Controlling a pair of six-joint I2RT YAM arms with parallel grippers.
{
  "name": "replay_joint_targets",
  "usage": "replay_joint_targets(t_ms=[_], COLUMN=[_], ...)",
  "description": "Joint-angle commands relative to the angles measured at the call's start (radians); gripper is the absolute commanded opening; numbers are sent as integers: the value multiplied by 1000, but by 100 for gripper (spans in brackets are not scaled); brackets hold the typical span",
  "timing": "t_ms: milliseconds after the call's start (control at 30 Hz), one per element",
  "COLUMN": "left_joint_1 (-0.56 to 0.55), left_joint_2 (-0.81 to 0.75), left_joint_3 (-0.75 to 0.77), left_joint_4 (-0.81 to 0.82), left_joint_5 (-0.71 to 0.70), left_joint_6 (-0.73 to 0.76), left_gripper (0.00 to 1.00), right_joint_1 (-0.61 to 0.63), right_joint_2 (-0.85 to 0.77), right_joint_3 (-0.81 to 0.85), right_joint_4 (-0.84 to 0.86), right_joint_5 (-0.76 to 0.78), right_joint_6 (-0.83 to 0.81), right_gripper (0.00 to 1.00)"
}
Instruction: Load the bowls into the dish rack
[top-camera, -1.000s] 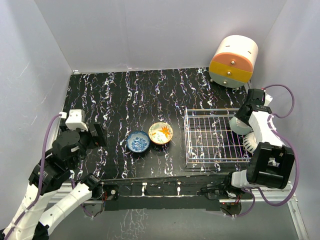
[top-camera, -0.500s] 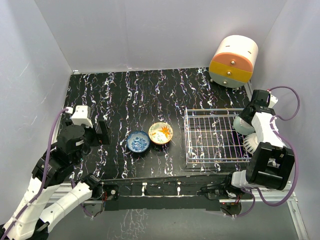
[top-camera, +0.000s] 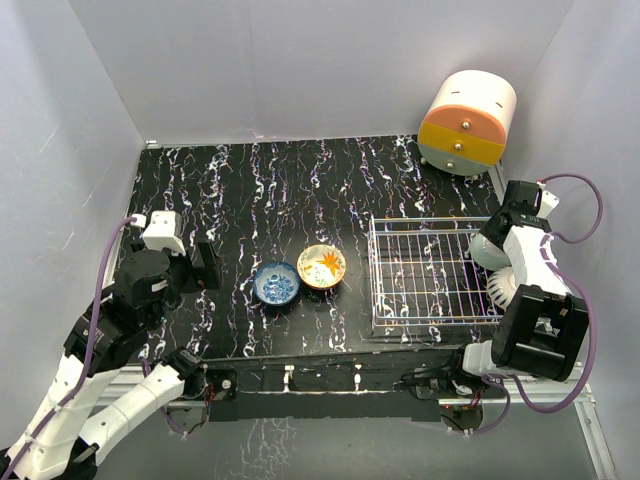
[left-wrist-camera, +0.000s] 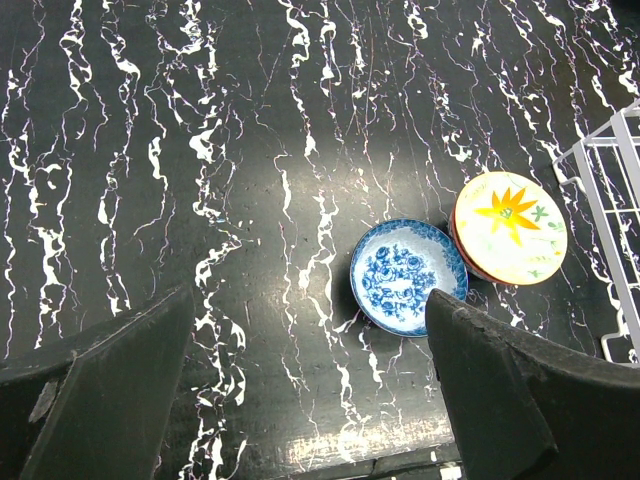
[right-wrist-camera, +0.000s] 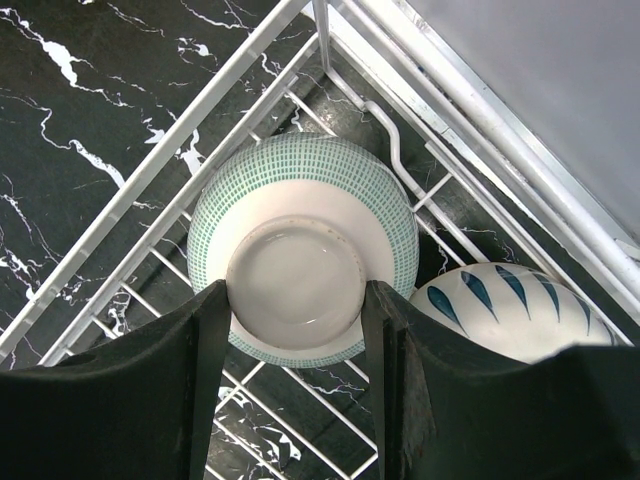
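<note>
two bowls sit left of the dish rack.

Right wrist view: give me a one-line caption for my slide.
Right gripper holds an upturned green-checked bowl by its foot at the dish rack corner, beside a blue-leaf bowl.

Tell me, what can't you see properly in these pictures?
- Right wrist view: the blue-leaf bowl is half behind a finger.
- Right wrist view: whether the right gripper squeezes the green bowl or just flanks it.
- Top view: the right arm hides part of both bowls in the dish rack.
</note>
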Motion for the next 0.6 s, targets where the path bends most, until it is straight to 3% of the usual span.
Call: replay_joint_targets(t_ms=[0,233,567], left_joint_1=[-5,-5,-5], left_joint_2=[0,18,33], left_joint_3=[7,-7,-7], left_joint_4=[-19,-7,-2], left_joint_5=[5,6,3], left_joint_6=[-8,-8,2], left_gripper=[97,97,97], right_joint_1=[-8,-10,-10], right_joint_2=[-9,-31,-114], right_joint_3=[-2,-16,-8], right_joint_4=[70,87,65], right_joint_5=[56,33,-77], right_joint_6=[19,24,28], right_gripper=[49,53,65])
